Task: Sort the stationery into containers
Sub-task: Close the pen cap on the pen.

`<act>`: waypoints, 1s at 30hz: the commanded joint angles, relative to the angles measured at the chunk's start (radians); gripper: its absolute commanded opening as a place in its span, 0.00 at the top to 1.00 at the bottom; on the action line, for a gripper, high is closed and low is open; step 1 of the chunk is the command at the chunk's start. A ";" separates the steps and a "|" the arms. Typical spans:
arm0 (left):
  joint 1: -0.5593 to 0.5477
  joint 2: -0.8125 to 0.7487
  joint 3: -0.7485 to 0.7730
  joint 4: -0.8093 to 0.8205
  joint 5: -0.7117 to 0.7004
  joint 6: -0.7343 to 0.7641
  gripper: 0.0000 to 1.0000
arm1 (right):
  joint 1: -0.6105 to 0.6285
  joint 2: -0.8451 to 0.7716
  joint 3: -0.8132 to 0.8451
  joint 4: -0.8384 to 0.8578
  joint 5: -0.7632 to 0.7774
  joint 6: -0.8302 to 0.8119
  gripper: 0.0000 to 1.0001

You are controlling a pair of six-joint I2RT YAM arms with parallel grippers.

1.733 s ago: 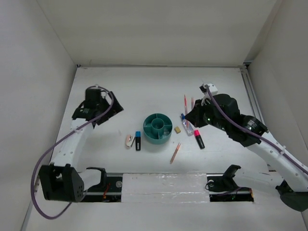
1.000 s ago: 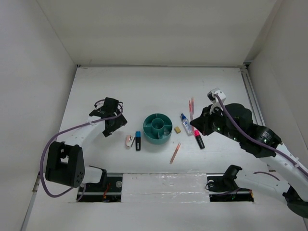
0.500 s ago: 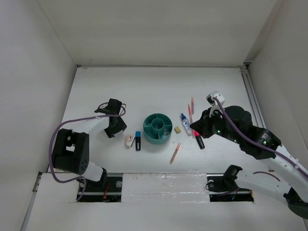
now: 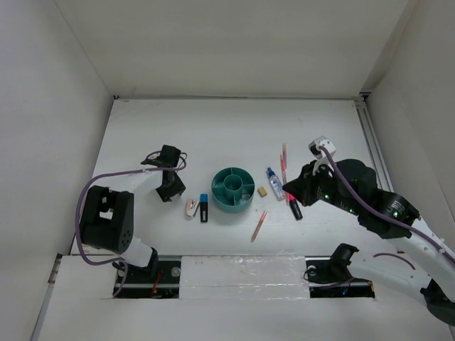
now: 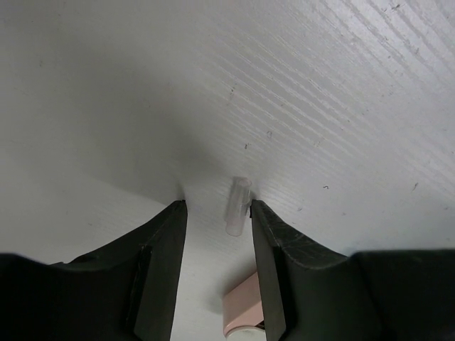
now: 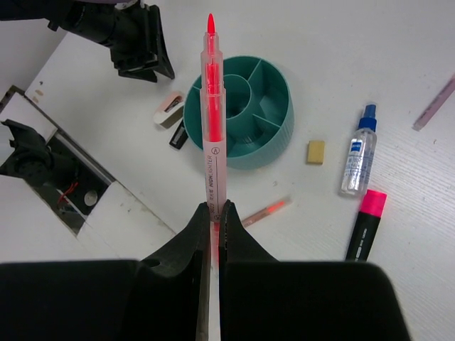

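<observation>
Mid-sort: bringing one piece in while reaching for another. Clamping a pink pen [image 6: 211,121] by its lower barrel in the right gripper [image 6: 215,206], jaws shut tight on it, just right of the teal organizer [image 4: 233,189] and lifted off the table [image 4: 213,135]. Straddling a small clear tube [image 5: 238,206] with the left gripper [image 5: 217,204], left of the organizer and beyond the white-pink piece [image 4: 190,207]. Jaws there standing part-open, one finger against the tube and the other apart from it, so no grip yet. Seeing nothing inside the organizer's cup or outer compartments from the right wrist view.

Still to sort, on the table: left of the organizer, the white-pink piece and a blue-capped marker [image 4: 204,208]. Right of the organizer, a tan eraser [image 4: 262,191], a clear bottle [image 4: 274,183] and a pink-capped marker [image 4: 293,205]. Nearer the arms than the organizer, a pencil [image 4: 259,225].

Next, most likely: swing the pen over the organizer, stand it in the central cup, let go. On the left, centre on the tube before squeezing; being round and touched from one side only, likely to roll.
</observation>
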 commanded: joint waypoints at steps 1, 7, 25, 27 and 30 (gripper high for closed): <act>0.002 0.044 0.014 -0.006 0.002 -0.004 0.63 | 0.007 -0.021 -0.005 0.033 -0.009 -0.006 1.00; 0.002 0.053 0.014 -0.006 0.002 -0.004 0.69 | 0.007 -0.049 -0.014 0.024 -0.009 0.003 1.00; 0.002 0.012 0.018 0.017 0.050 0.014 1.00 | 0.007 -0.047 -0.046 0.051 0.000 0.021 1.00; 0.002 -0.034 0.047 -0.015 0.036 0.023 1.00 | 0.007 -0.047 -0.059 0.076 -0.034 0.021 1.00; 0.002 -0.126 0.144 -0.068 0.016 0.065 1.00 | 0.007 -0.023 -0.070 0.129 -0.086 0.021 1.00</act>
